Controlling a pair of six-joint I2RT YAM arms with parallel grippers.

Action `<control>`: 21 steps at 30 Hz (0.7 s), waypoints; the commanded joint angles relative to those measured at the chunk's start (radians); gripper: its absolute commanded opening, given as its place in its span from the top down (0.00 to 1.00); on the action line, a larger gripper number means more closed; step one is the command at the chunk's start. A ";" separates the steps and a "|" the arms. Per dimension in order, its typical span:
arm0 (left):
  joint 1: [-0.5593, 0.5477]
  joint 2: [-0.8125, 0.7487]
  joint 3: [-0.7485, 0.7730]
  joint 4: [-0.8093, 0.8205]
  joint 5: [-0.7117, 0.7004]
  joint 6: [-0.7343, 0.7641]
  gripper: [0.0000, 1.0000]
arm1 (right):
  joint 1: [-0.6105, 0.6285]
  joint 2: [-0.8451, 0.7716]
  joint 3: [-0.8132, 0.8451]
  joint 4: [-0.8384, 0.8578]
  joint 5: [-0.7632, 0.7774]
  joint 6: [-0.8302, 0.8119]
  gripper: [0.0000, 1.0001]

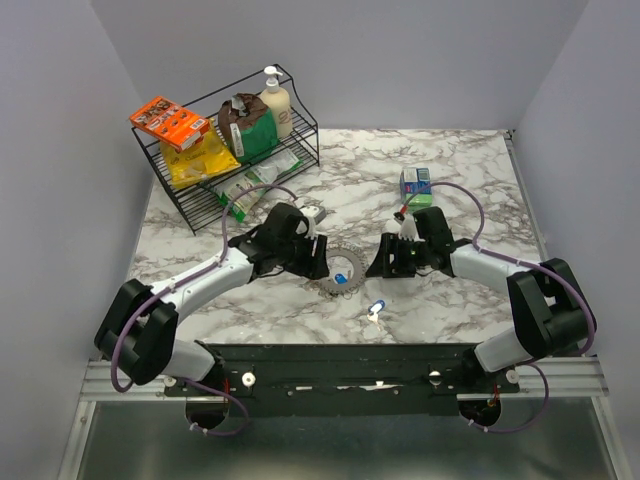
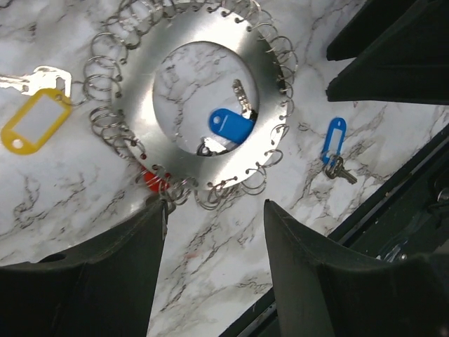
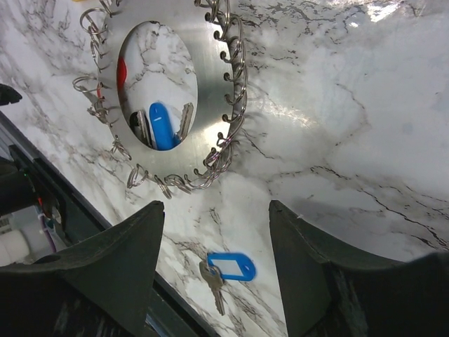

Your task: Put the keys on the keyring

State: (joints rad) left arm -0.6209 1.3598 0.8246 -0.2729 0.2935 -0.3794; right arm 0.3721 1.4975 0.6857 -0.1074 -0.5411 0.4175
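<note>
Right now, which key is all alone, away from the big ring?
The blue-tagged key on the table, apart from everything. The other blue one lies in the hole of the keyring.

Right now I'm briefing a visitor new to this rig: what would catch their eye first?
The big silvery keyring, a disc fringed with wire loops, lies mid-table between the open left gripper and the open right gripper. A yellow-tagged key lies by its rim, a blue-tagged key shows through its hole, and a second blue-tagged key lies loose apart from it.
</note>
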 commanded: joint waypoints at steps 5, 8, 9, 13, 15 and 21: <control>-0.141 0.099 0.133 -0.041 -0.036 0.063 0.35 | 0.007 -0.020 -0.002 -0.023 -0.019 0.003 0.31; -0.164 0.122 0.146 -0.046 -0.050 0.069 0.36 | 0.007 -0.026 -0.005 -0.023 -0.023 0.006 0.31; -0.172 0.130 0.153 -0.048 -0.051 0.070 0.36 | 0.007 -0.029 -0.006 -0.023 -0.019 0.006 0.31; -0.207 0.160 0.185 -0.057 -0.079 0.079 0.36 | 0.007 -0.023 -0.008 -0.025 -0.003 0.013 0.31; -0.223 0.188 0.217 -0.060 -0.093 0.080 0.36 | 0.007 -0.025 -0.009 -0.020 0.000 0.030 0.32; -0.272 0.291 0.344 -0.101 -0.155 0.114 0.38 | 0.002 -0.033 -0.032 0.011 -0.010 0.099 0.32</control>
State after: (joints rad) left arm -0.8597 1.5867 1.0718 -0.3401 0.2153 -0.3054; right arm 0.3721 1.4918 0.6807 -0.1104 -0.5411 0.4671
